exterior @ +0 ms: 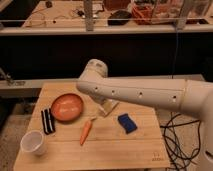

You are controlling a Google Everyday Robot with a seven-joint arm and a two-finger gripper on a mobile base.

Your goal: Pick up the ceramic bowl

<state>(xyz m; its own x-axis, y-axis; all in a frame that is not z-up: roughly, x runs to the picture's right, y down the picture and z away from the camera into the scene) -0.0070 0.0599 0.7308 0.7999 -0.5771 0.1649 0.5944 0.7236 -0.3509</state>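
In the camera view, a small dark mark is seen near the front right corner of the bench [125, 152], but it is too small to be read. The bench is made of pale wooden planks with visible seams running along its length. The ceramic bowl [67, 107] is placed on the left half of the bench, toward the back; it is round and shallow, orange-red, with a glossy inside on which lighter speckles are seen. A dark flat rectangular object [48, 121] with pale stripes is laid just beside the bowl's front left rim. A white cup [34, 143], round and upright, is set near the front left corner, well apart from the bowl. An orange carrot [86, 131], tapered and lying at a slant, is found in front of the bowl, near its right edge. A blue sponge-like block [127, 123] is laid to the right of the carrot. The robot arm [145, 92], smooth, whitish and tubular with a row of small dark dots along it, is stretched across the bench from the right. The end effector [109, 106] is seen only as a pale piece below the arm's elbow, just to the right of the bowl and well above the bench; whether it is open or closed cannot be told. Dark cables [172, 135] are draped on the floor at the right.
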